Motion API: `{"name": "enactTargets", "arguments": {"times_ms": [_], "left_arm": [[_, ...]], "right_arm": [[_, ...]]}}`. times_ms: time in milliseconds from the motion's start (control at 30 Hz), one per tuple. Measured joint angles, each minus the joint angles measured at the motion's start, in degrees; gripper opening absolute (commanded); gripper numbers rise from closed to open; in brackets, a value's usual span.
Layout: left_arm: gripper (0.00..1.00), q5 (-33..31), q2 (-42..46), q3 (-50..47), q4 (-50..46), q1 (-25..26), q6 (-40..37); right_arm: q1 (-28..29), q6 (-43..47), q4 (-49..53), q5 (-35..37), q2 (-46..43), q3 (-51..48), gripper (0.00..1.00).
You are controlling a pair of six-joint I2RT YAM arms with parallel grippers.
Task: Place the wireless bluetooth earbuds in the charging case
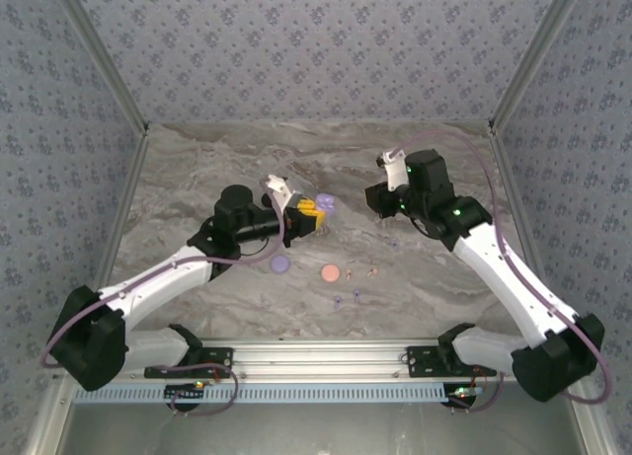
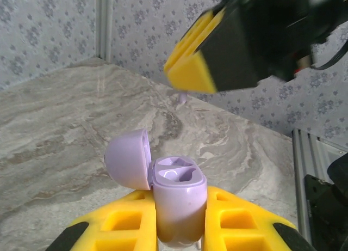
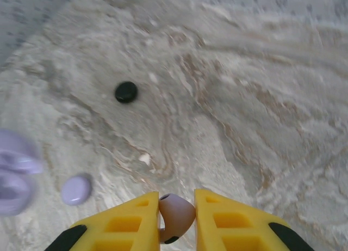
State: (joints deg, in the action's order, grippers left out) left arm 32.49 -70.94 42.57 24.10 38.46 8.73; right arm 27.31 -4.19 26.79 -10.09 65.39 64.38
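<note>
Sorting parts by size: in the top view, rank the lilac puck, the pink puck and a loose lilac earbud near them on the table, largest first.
1. Lilac puck and pink puck: they look alike, no ranking.
2. Lilac earbud: far smaller.

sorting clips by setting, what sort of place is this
Probably a robot lab test cell: a marble-patterned tabletop, patterned walls boxing it in, and two robot arms bolted to an aluminium rail.

Open lilac case (image 2: 179, 202), pink earbud (image 3: 176, 215)
</note>
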Motion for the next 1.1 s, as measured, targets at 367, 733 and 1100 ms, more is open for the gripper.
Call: {"name": "enactTargets", "arguments": {"times_ms": [367,733,1100], "left_arm": [[0.00,2.73,-3.54,1.90,2.91,1.05,2.10],[0.00,3.76,-3.54,1.97,3.02,1.16,2.36],[0.00,3.93,-3.54,1.97,2.99,1.31,2.34]], "right_arm": [[7.85,8.07,-4.87,-2.45,-3.34,-0.07,0.23],[10.25,10.27,-6.51,-2.64,0.11,-0.07,0.23],[10.88,10.27,-7.37,-3.10,1.05,-0.07,0.23]]}}
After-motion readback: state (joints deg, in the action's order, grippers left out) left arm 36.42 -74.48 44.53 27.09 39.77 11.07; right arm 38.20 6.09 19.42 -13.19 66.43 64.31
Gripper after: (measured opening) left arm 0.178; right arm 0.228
